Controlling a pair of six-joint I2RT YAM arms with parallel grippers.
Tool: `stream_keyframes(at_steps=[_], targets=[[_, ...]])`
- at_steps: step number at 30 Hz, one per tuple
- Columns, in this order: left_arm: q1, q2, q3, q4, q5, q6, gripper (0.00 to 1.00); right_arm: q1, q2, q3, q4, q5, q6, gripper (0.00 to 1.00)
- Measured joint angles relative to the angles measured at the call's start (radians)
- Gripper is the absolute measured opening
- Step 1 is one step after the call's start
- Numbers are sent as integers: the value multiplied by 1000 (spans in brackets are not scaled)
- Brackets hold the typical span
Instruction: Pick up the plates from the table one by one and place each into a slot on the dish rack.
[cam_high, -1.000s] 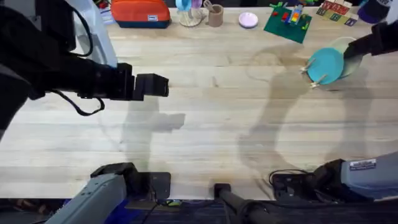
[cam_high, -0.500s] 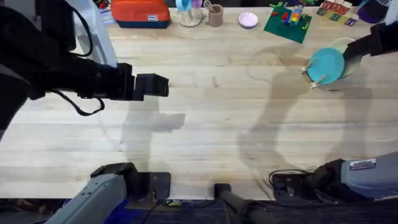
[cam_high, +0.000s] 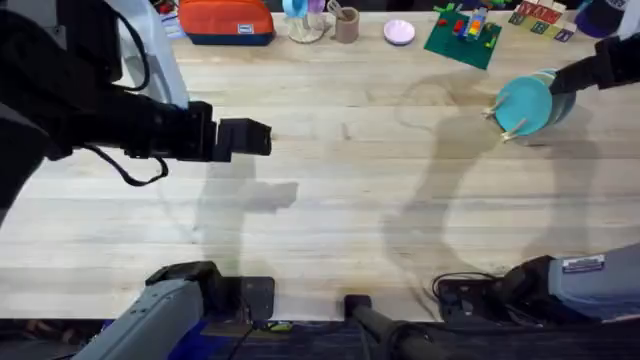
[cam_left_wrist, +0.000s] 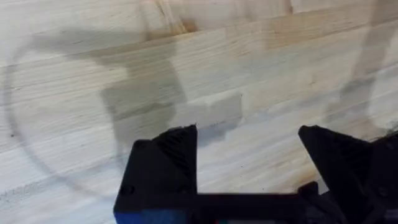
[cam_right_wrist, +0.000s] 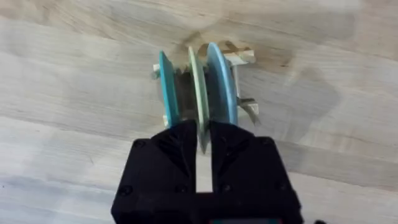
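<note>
dish rack (cam_right_wrist: 239, 59) mostly hidden behind plates (cam_right_wrist: 199, 93), cream plate's lower rim behind right gripper (cam_right_wrist: 204, 146)

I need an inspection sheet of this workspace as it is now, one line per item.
Surface: light plank wooden table, bare in the middle.
Job's things: small wooden peg dish rack holds three plates on edge: teal plate, pale cream-yellow plate, light blue plate.
Clutter: along the far edge, orange pouch, tan cup, pinkish-white round dish, green toy-brick board.
Grippers: left pincer open above bare wood; right pincer part open around the cream-yellow plate's rim.
Cables: black cable on the left arm.
Surroundings: nothing seen.
</note>
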Motion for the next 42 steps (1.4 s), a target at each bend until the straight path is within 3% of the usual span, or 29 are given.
stream_keyframes(at_steps=[17, 30, 31, 33, 37, 42], targets=[[0, 0, 0, 0, 0, 0, 994, 0, -4, 0, 1, 0, 0, 103], [0, 0, 0, 0, 0, 0, 995, 0, -133, 0, 2, 0, 20, 177], [0, 0, 0, 0, 0, 0, 994, 0, -139, 0, 1, 0, 23, 206], [0, 0, 0, 0, 0, 0, 994, 0, -152, 0, 0, -1, 31, 369], [0, 0, 0, 0, 0, 0, 995, 0, -193, 0, -2, -1, 40, 941], [0, 0, 0, 0, 0, 0, 995, 0, -256, 0, -34, -3, 52, 992]])
